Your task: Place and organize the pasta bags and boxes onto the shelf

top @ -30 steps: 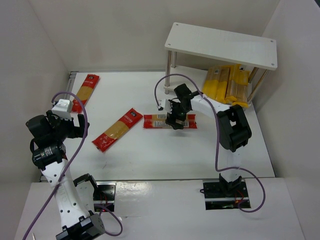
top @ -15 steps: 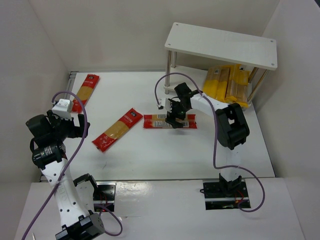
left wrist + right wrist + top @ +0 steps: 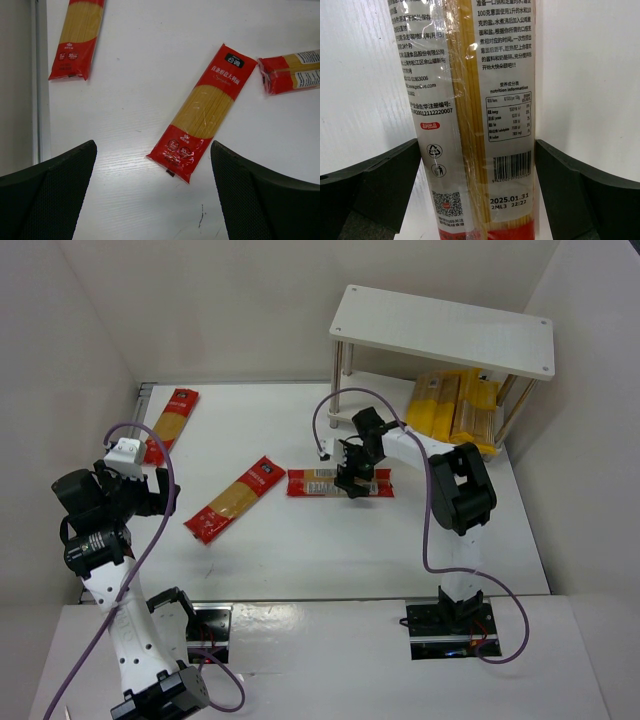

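The right pincer (image 3: 352, 480) hangs low over a red-ended pack (image 3: 338, 483) that lies flat on the tabletop (image 3: 300, 550), left of the shelf (image 3: 445, 330); in the wrist view its fingers (image 3: 385, 185) stand apart, one at each long edge of the pack, with nothing squeezed, so this pincer is open and astride it.

From above, the grasp looks a little off the pack's middle; if so, the longer free end may droop or swing on the lift and catch a shelf leg (image 3: 336, 390) on the way in. The film looks slick and the spaghetti inside is brittle; a close across the width could buckle the pack, snap strands, or let it squirt out sideways. Fingers set too low would scrape the tabletop; set too high, they would pinch only film.

The lower tier already holds yellow packs (image 3: 455, 408) towards its right side; a careless push could knock them askew or shove them off the back.

The left pincer (image 3: 152, 147) is open too and empty, held above the tabletop; a second pack (image 3: 202, 112) lies slantwise below it and a third (image 3: 77, 37) lies near the left edge. Should both arms reach mid-table at once, they could collide.
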